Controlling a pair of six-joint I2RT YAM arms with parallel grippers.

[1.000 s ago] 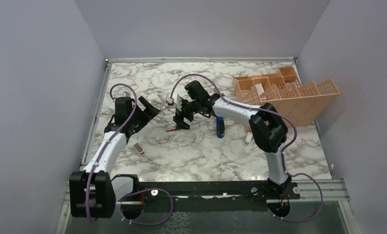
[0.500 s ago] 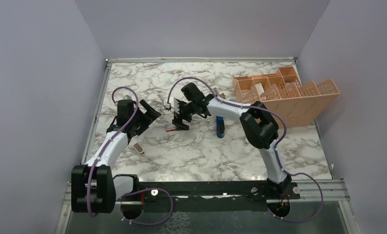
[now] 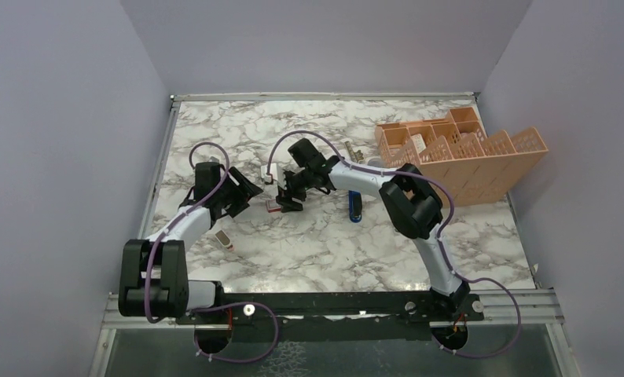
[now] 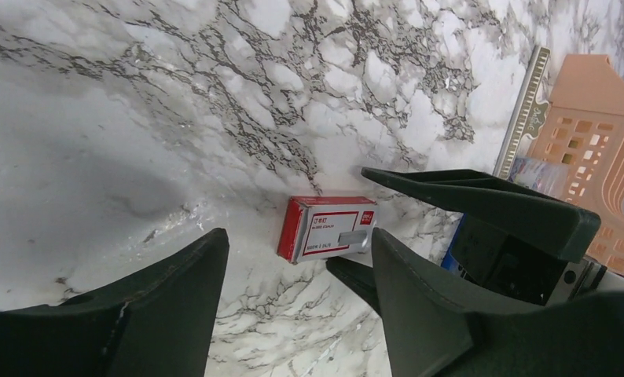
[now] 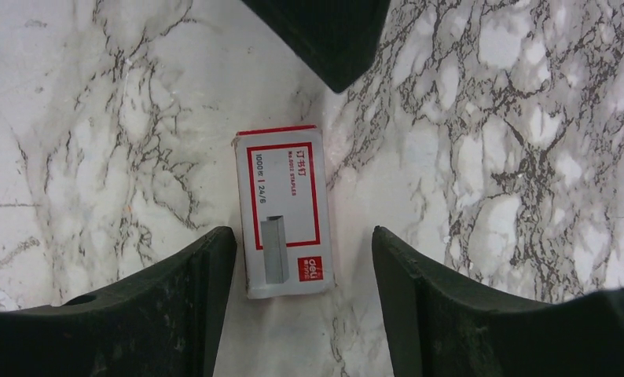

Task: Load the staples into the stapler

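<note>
The staples are hidden inside a shut red-and-white box [image 3: 274, 206] [image 4: 328, 228] [image 5: 284, 208] lying flat on the marble. My right gripper [image 3: 289, 196] [image 5: 301, 236] is open and straddles the box's near end, its left finger close to the box and a gap on the right. My left gripper [image 3: 242, 192] [image 4: 297, 236] is open just left of the box, with nothing between its fingers. The blue stapler [image 3: 355, 206] [image 4: 451, 253] lies to the right of the box, mostly hidden behind my right gripper in the left wrist view.
A small tan-and-white block [image 3: 225, 240] lies near the left arm. An orange slotted basket [image 3: 458, 153] [image 4: 592, 118] stands at the back right. A thin metal strip [image 4: 521, 110] lies beside it. The table's raised edges and purple walls close in the space.
Both grippers have closed in on the box, the right one coming down over it and the left one from the left. Both pairs of jaws have narrowed somewhat. The box has not moved.
</note>
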